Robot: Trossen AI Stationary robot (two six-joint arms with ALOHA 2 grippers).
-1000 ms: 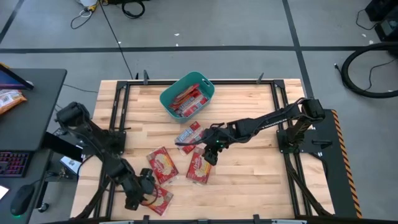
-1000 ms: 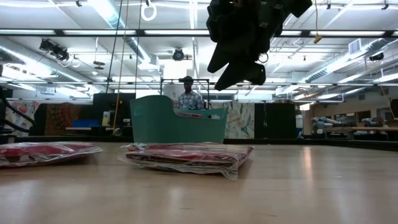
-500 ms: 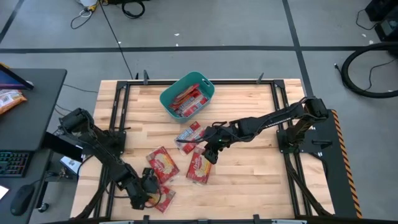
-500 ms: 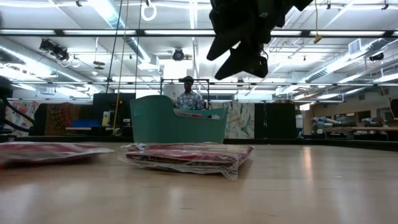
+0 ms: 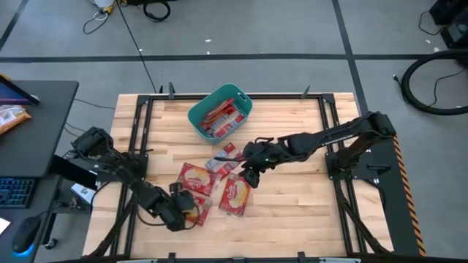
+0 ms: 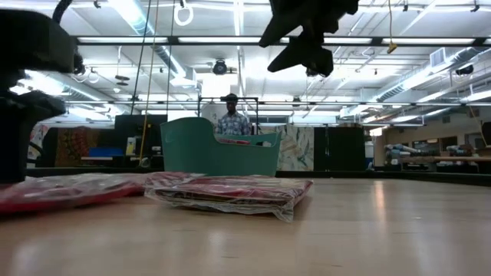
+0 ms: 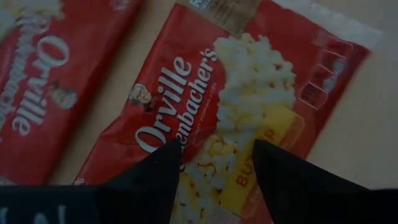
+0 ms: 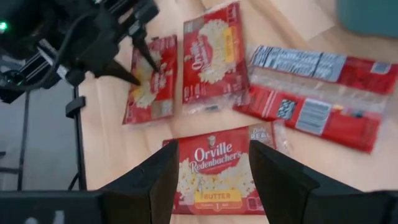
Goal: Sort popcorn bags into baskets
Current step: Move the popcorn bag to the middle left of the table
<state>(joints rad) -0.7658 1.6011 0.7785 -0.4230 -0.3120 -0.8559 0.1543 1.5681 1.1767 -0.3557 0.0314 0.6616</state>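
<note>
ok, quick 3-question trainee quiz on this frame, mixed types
1. True or false: the teal basket already holds popcorn bags.
2. Which gripper is over the bag nearest the table's front-left: A) left gripper B) right gripper?
3. Fill in: both grippers' fingers stand ____ and hold nothing.

Key: 1 true; 2 A; 3 open. The right wrist view shows four popcorn bags out on the table.

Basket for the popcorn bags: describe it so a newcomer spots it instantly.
Look at the wooden table's far edge, midway. The basket there is a teal tub with rounded corners, red packets inside. Its neighbours are flat red popcorn bags; it alone stands tall.
</note>
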